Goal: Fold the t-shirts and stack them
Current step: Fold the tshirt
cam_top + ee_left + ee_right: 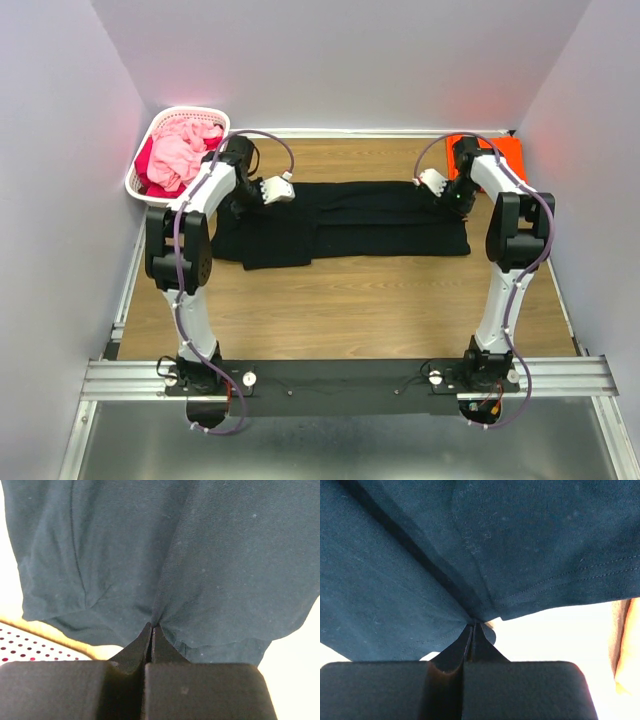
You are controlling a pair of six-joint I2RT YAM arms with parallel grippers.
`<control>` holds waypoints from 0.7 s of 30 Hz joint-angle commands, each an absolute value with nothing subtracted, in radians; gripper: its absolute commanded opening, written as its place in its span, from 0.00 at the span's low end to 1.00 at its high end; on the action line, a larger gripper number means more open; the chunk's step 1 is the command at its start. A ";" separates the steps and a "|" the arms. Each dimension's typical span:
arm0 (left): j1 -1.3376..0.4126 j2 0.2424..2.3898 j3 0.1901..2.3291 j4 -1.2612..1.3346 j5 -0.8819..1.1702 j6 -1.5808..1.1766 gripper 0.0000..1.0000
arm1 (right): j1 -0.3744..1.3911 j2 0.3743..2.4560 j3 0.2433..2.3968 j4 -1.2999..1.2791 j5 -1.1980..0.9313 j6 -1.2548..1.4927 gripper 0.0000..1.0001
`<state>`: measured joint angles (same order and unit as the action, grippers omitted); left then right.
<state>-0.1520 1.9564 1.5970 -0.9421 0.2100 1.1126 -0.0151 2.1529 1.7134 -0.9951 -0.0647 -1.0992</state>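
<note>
The large black t-shirt lies stretched left to right across the far half of the wooden table. My left gripper is shut on its far left edge; in the left wrist view the cloth bunches into the closed fingertips. At the shirt's far right edge, my right gripper is shut on the cloth; the right wrist view shows a hemmed edge pinched at the tips. A bright orange t-shirt lies folded at the far right corner, partly hidden behind the right arm.
A white lattice basket holding pink and red clothes stands at the far left corner, just behind the left arm. Bare wooden table extends between the black shirt and the arm bases. Pale grey walls close in the left, right and far sides.
</note>
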 commanded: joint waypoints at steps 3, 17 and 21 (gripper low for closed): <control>-0.141 1.997 1.635 -0.928 0.161 1.108 0.00 | -0.018 2.192 1.756 -0.991 -0.041 -1.089 0.00; -0.019 1.908 1.658 -0.965 0.337 0.994 0.58 | -0.074 2.116 1.908 -1.023 -0.153 -0.845 0.77; 0.098 1.807 1.568 -0.986 0.438 0.969 0.69 | -0.124 2.057 1.864 -1.098 -0.268 -0.746 0.76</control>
